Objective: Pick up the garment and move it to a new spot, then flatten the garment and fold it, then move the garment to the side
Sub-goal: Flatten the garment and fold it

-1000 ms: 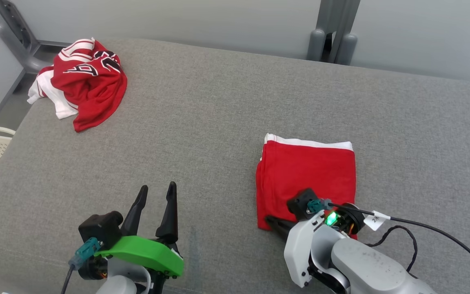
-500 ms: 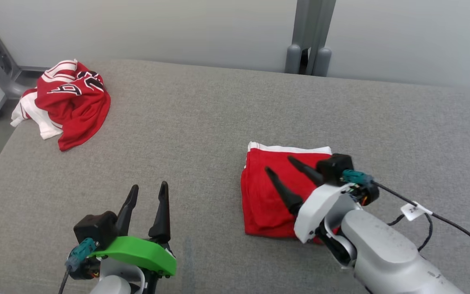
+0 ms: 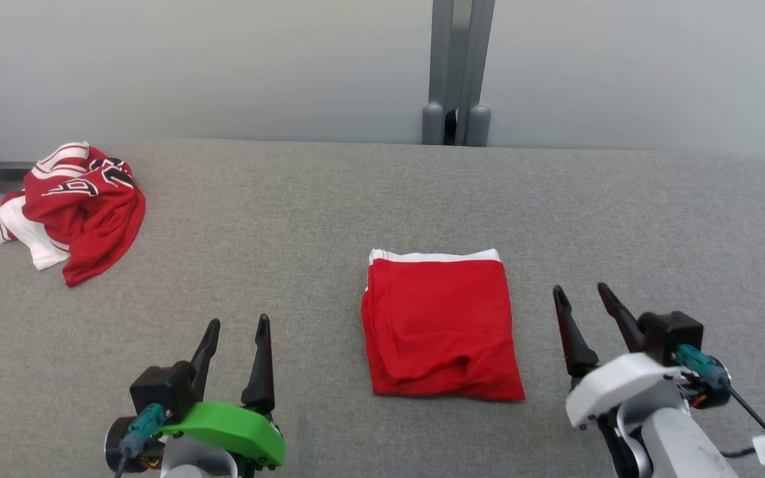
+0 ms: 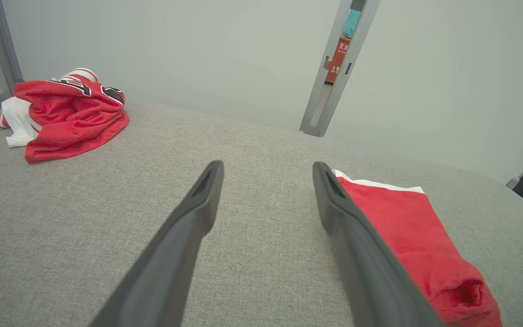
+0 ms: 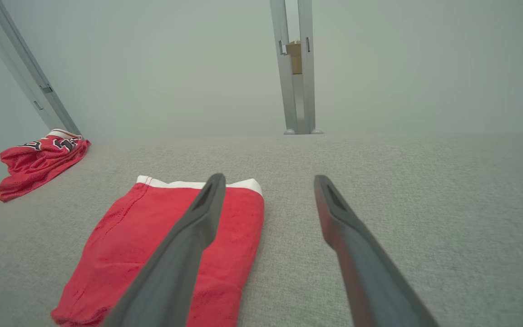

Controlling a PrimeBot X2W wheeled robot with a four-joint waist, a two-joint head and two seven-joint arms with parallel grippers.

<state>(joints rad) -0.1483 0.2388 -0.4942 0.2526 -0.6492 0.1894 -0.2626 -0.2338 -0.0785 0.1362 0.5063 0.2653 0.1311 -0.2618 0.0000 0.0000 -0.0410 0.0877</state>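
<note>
**On the grey table, a folded garment lies between two empty claws**

Across the wide padded surface, the red garment sits a little right of centre as a neat rectangle. Its white band faces the far edge and its doubled layers stack up along the left side. That squared, flat shape suggests the folding is done; what is left, in my judgement, is carrying it to the side. A second red-and-white jersey is heaped at the far left corner, well apart, probably waiting its own turn.

Both arms sit low at the near edge, flanking the garment, fingers pointing away from the robot toward the wall. The left gripper, above its green cover, stands to the garment's left with bare table between them. The right gripper sits just to the garment's right, not touching it. Each claw's fingers are spread apart with nothing between them, a ready stance for a fresh grasp on the bundle's edges.
</note>
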